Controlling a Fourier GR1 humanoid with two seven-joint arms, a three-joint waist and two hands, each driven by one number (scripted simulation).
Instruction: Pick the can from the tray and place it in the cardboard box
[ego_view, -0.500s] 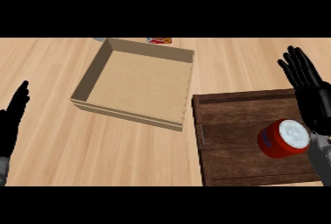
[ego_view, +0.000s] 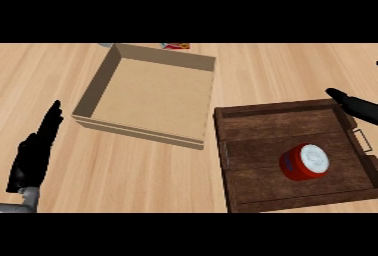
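Right hand (ego_view: 359, 106) shows at the right edge, fingers straight, holding nothing. Left hand (ego_view: 33, 152) rests open at the left. The can (ego_view: 303, 162) lies tilted in the tray (ego_view: 244, 131), apart from both. Likely rigid, light, smooth-walled; grasp across its red sides. Box (ego_view: 151, 94) stands beside the tray on the table (ego_view: 133, 175).

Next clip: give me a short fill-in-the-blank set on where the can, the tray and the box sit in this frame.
1. The red cylindrical can with a white lid lies inside the dark wooden ____.
2. The open brown cardboard box holds ____.
3. The dark wooden tray sits to the ____ of the cardboard box in the head view.
4. The black left hand rests near the view's left edge with its fingers ____.

Missing words: tray; nothing; right; straight
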